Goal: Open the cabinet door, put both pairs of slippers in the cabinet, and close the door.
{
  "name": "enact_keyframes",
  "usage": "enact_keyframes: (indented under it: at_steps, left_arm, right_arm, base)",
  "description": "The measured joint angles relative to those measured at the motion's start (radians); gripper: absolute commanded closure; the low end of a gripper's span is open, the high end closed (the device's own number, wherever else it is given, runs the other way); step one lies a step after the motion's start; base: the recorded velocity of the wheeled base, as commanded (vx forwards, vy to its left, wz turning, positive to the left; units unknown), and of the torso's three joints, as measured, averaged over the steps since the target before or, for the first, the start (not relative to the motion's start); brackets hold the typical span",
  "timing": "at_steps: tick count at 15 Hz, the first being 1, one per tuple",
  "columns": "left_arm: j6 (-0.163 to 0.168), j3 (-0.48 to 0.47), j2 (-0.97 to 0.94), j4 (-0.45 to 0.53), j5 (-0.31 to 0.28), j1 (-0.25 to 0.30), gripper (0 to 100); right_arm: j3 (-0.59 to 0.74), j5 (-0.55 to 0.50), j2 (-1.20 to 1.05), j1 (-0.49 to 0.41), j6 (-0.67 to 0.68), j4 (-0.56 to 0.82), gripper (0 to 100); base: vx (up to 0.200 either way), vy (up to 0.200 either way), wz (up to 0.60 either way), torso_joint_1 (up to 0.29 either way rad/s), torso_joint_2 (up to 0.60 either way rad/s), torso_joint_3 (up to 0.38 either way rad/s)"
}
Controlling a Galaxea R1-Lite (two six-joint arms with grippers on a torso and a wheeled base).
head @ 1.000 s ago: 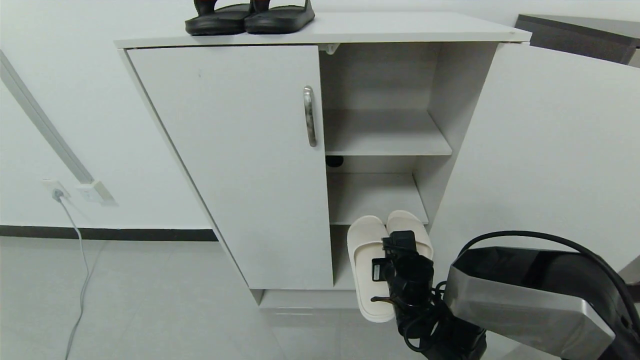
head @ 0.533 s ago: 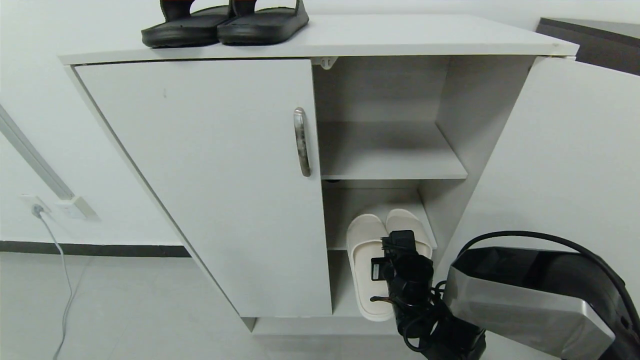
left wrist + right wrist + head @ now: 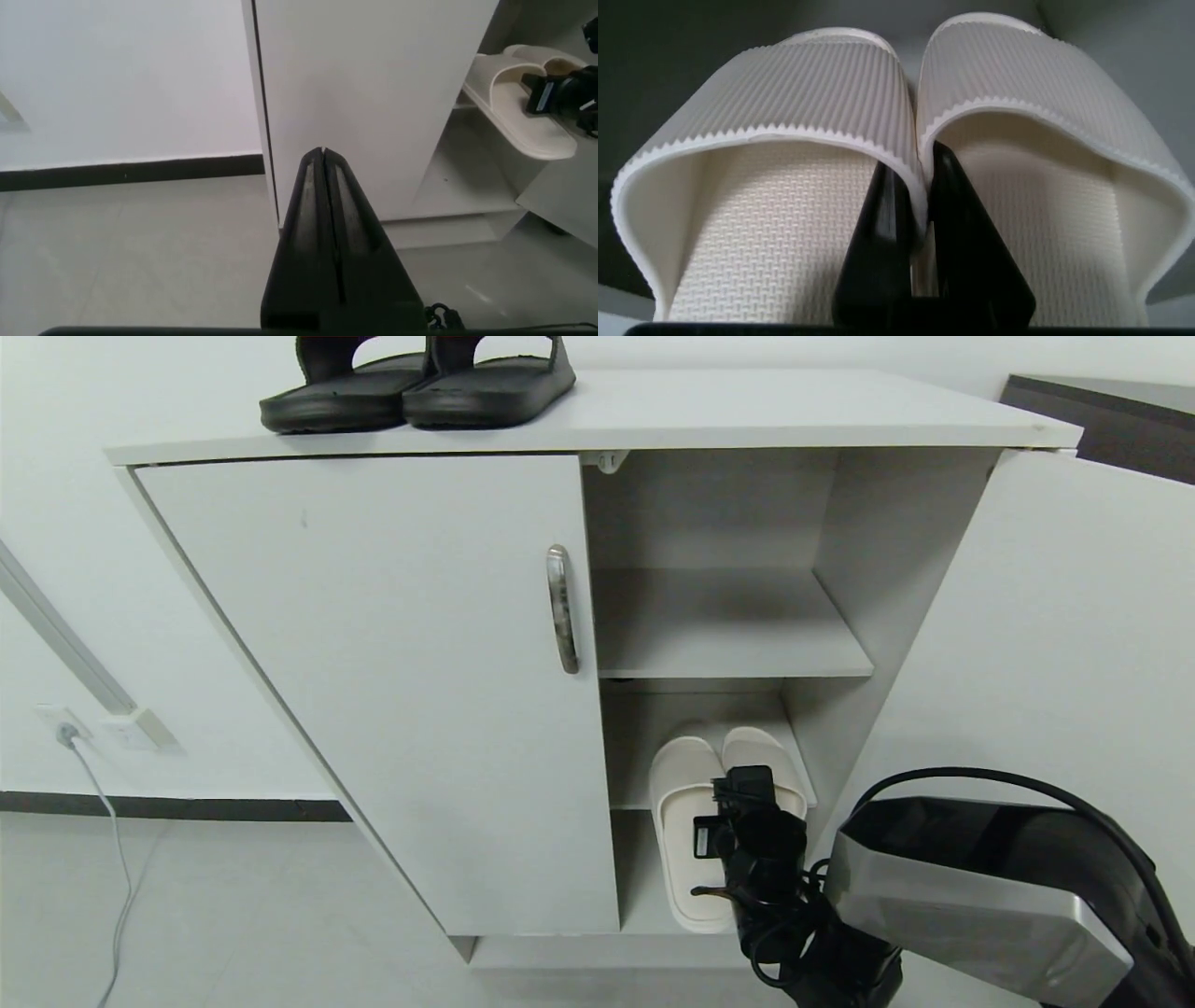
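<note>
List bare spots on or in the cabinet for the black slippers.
Upper shelf is bare, between the closed left door and the right wall. Cabinet top is bare right of the black slippers. Crowded: the shelf below, where the right hand grips the white slippers.

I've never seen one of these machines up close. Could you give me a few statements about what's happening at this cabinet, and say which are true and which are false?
1. The black slippers sit on top of the cabinet. True.
2. Both doors are open. False: the left door is shut, and only the right door is swung open.
3. The right claw is clamped on the white slippers. True.
4. The white slippers lie on the floor. False: they are held up at the open side of the cabinet, toes pointing in.
5. The left claw grips the handle. False: it is shut on nothing, low near the floor, and the handle is untouched.
</note>
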Motion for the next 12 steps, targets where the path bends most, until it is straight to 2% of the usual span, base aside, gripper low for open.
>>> enact_keyframes:
  at_steps: [5, 12]
  left_arm:
    - [-0.001, 0.0, 0.0, 0.0, 0.001, 0.0, 100]
    - [-0.002, 0.0, 0.0, 0.0, 0.0, 0.0, 100]
  right_arm:
    - [-0.013, 0.014, 0.001, -0.01, 0.001, 0.01, 100]
    - [-0.201, 0.058, 0.001, -0.063, 0.033, 0.267, 100]
  base:
    - [0.0, 0.0, 0.0, 0.0, 0.0, 0.0]
    - [0.0, 0.0, 0.0, 0.0, 0.0, 0.0]
